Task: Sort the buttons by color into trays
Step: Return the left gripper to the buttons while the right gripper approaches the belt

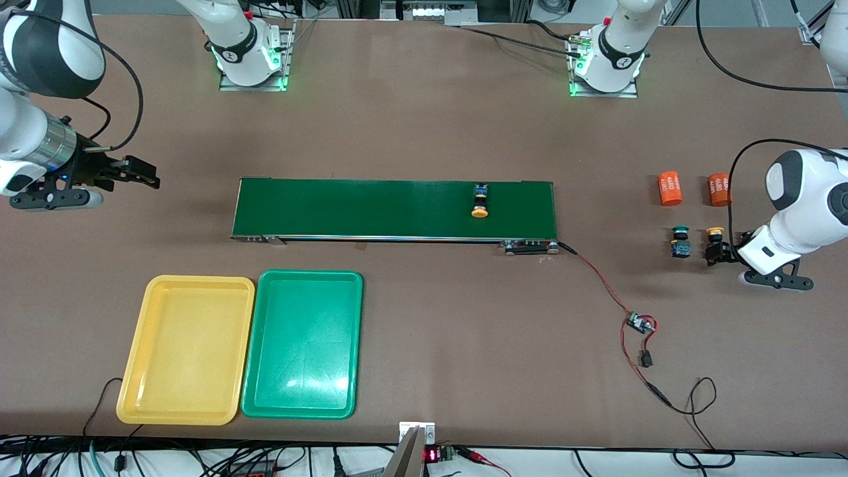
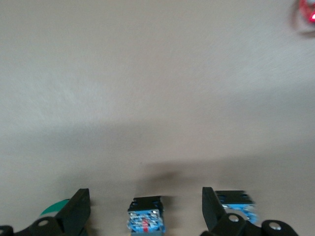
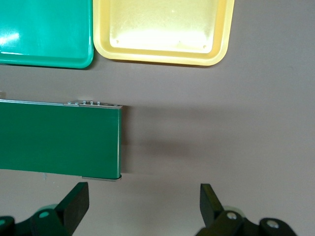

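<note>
Bracketing a yellow-capped black-and-blue push-button switch (image 1: pixel 715 233) at three o'clock of the long dark-green conveyor belt (image 1: pixel 397 209), the spread-open left gripper (image 1: pixel 712 254) risked clipping the neighbouring green-capped push-button switch (image 1: pixel 680 240); the right gripper (image 1: pixel 142 173) waited, unclenched, at nine o'clock.

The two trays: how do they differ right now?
The yellow tray is yellow and lies toward the right arm's end of the table; the green tray is green and lies beside it, below the conveyor's end. Both are shallow, rounded rectangles, similar in size, and neither holds a button.
</note>
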{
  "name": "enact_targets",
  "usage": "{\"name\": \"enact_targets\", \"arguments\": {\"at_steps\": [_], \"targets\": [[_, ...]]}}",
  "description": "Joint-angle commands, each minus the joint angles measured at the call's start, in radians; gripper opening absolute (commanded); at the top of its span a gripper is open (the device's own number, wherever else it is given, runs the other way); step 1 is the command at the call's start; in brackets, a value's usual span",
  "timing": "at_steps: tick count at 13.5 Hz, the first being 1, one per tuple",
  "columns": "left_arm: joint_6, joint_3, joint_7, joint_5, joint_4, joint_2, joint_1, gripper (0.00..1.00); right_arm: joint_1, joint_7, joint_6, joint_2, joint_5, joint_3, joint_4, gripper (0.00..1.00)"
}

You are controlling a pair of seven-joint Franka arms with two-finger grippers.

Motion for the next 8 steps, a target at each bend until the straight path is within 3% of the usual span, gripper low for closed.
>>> {"name": "enact_targets", "arguments": {"at_steps": [1,4,5,6,8], "targets": [[0.001,-0.021,0.013,0.026,0.006,0.062,0.070,1.00,0.020,0.029,0.037,-0.055,0.005,0.005,-0.067,1.00],[0.001,-0.022,0.013,0.026,-0.008,0.087,0.090,1.00,0.079,0.104,0.037,-0.055,0.003,0.005,-0.066,1.00],[-0.002,-0.022,0.012,0.024,-0.011,0.087,0.090,0.94,0.095,0.127,0.039,-0.055,0.003,0.005,-0.064,1.00],[-0.010,-0.022,0.012,0.024,-0.014,0.085,0.090,0.83,0.118,0.154,0.039,-0.055,0.003,0.005,-0.066,1.00],[-0.039,-0.024,0.007,0.023,-0.016,0.082,0.090,0.50,0.159,0.188,0.042,-0.054,0.003,0.005,-0.066,1.00]]}}
